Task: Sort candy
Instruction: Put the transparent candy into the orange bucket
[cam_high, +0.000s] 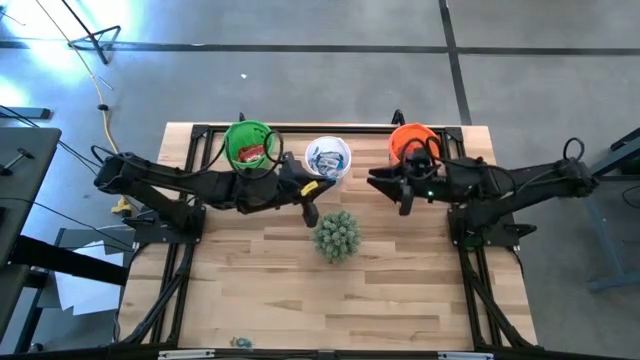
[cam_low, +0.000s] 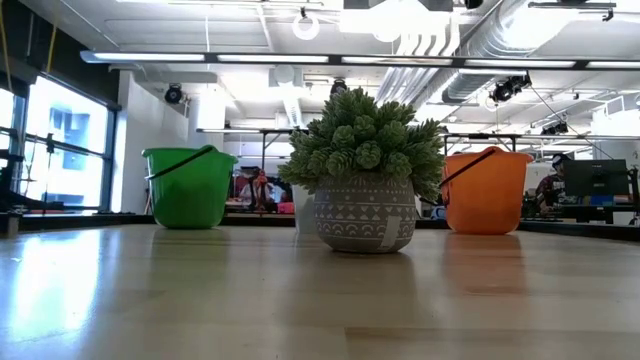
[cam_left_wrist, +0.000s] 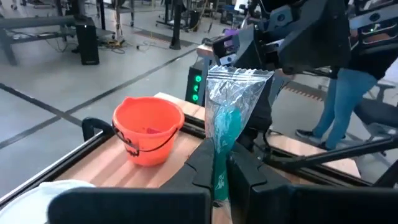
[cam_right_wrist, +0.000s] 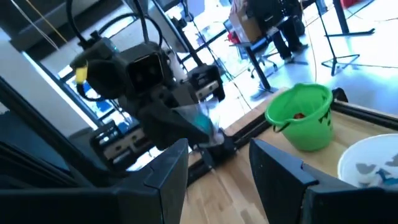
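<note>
**Left gripper pinches a blue-and-white candy; right gripper waits open by the orange cup**

In the high view, the left arm reaches in from the left edge of the frame and stretches rightward past the green cup (cam_high: 249, 146). The left gripper (cam_high: 309, 212) sits near the frame's centre, just below the white cup (cam_high: 327, 159) and just up-left of the spiky green plant (cam_high: 337, 236). Its fingers are clamped on a candy (cam_left_wrist: 227, 127) in a shiny clear wrapper with a light blue sweet inside; the left wrist view shows the wrapper standing upright between the two dark fingers (cam_left_wrist: 199, 168), its crimped top flared above them.

The right arm enters from the right edge of the high view and extends leftward. The right gripper (cam_high: 403, 198) hangs just below the orange cup (cam_high: 412, 141), in the upper right of centre. In the right wrist view its two fingers (cam_right_wrist: 166, 168) stand well apart with nothing between them.

Red-wrapped candies (cam_high: 251, 154) lie inside the green cup, and blue-and-white candies (cam_high: 325, 160) fill the white cup. All cups stand along the table (cam_high: 400, 300)'s upper edge in the high view.
</note>
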